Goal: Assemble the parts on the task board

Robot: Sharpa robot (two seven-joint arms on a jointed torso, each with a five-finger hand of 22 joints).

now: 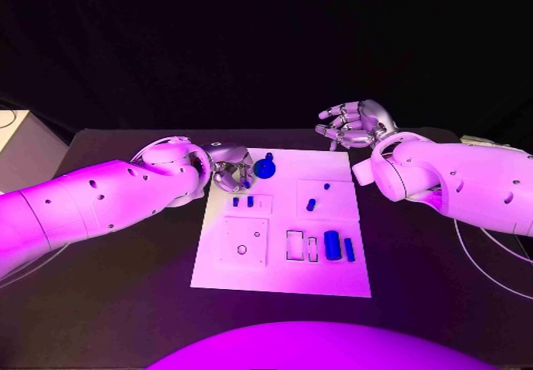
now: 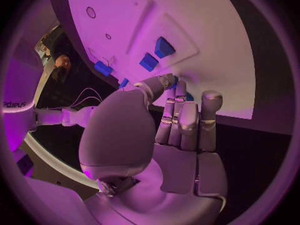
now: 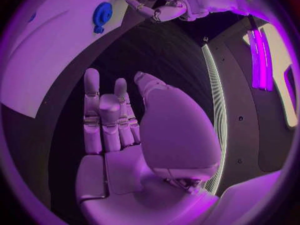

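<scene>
The white task board [image 1: 278,274] lies mid-table. My left hand [image 1: 231,171] hovers at its far left corner, and a small blue part [image 2: 174,80] shows between its thumb and a fingertip. Just beside that hand a round blue part [image 1: 264,167] rests on the board, also seen from the right wrist [image 3: 101,14]. Two small blue pieces [image 1: 243,202] stand in a recess below the hand. Further blue pieces [image 1: 311,205] and a blue cylinder [image 1: 331,244] with a bar [image 1: 349,249] sit toward the right. My right hand [image 1: 356,123] hangs past the far right corner, fingers loosely apart, holding nothing.
Several empty recesses mark the board, including a square plate with a hole [image 1: 243,249] and a rectangular slot [image 1: 296,244]. Black tabletop [image 1: 133,293] surrounds the board. A pale box [image 1: 22,146] stands off the table's far left.
</scene>
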